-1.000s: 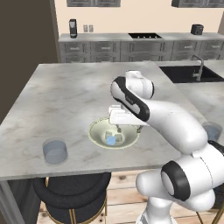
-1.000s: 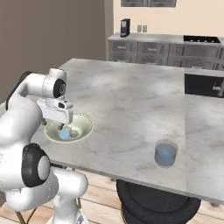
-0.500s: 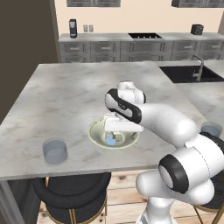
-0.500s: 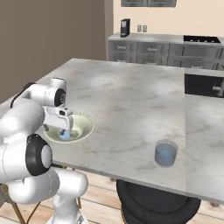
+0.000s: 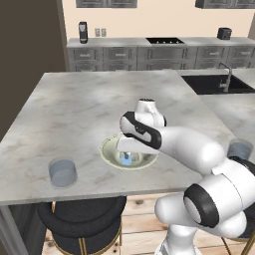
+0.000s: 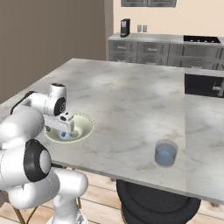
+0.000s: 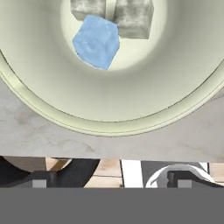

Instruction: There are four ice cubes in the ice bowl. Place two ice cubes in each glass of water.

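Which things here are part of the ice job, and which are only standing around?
Part of the job: ice bowl, ice cubes, glass of water at left, glass of water at right, open gripper.

Standing around: coffee machine, sink faucet, bar stools.

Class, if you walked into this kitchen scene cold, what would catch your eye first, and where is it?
First, the white arm bent low over the ice bowl near the marble island's front edge, its open gripper dipped inside. Next, the light blue ice cube on the bowl's floor beside greyish cubes. Then one glass of water at each front corner.
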